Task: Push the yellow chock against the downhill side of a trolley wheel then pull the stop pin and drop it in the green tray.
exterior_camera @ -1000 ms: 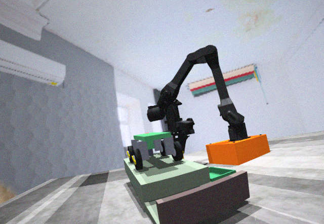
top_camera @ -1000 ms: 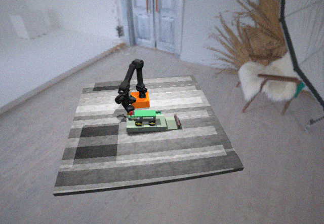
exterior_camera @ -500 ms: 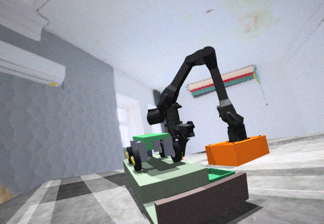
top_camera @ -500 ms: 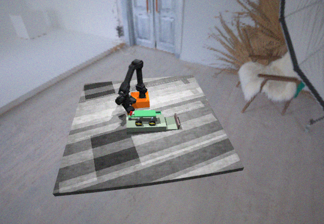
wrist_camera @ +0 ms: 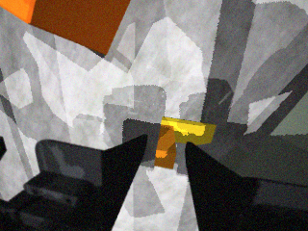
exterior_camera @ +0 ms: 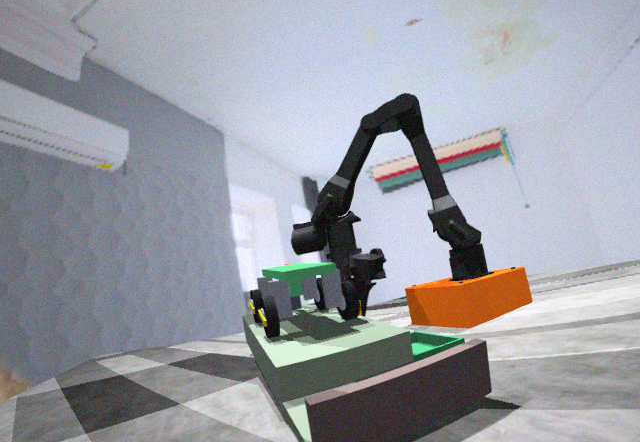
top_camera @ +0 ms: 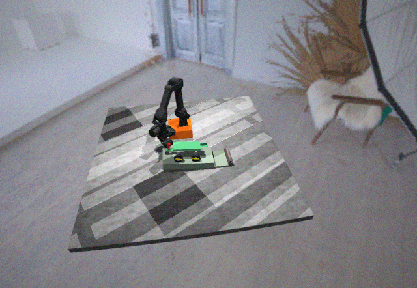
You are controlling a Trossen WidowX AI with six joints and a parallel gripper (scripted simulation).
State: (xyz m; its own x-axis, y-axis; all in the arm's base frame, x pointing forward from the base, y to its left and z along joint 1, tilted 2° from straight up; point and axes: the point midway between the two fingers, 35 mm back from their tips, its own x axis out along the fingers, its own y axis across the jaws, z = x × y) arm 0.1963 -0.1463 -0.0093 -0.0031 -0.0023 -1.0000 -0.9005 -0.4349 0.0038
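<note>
Top view, left to right: the gripper (top_camera: pixel 164 141) sits low at the uphill, left end of the ramp (top_camera: pixel 188 163), just beside the red-headed stop pin (top_camera: pixel 169 144). The pin looks seated at the trolley's end. The trolley (top_camera: pixel 187 147) stands on the ramp, both near wheels on the slope. Further right, the brown end wall (top_camera: pixel 229 155) closes off the run-out.

Exterior view: the green tray (exterior_camera: pixel 433 343) lies beside the ramp with nothing visible in it.

Wrist view: the chock (wrist_camera: pixel 182 137) lies on the patterned mat (wrist_camera: pixel 67 91), not on the ramp. Its orange handle (wrist_camera: pixel 166 148) sits in the gap ahead of the two dark fingers, yellow body just beyond. The fingers stand part-way open, roughly mid-spread, straddling the handle line. No contact with the handle shows; I read the claw as holding nothing.

Progress, as judged: early. No wheel is chocked, since the chock is off the ramp and apart from the trolley. Pin not pulled, tray not filled.

Left to do: close on the handle, carry the chock to the downhill side of a wheel, seat it, draw the pin straight out, drop it in the tray, retreat open.
</note>
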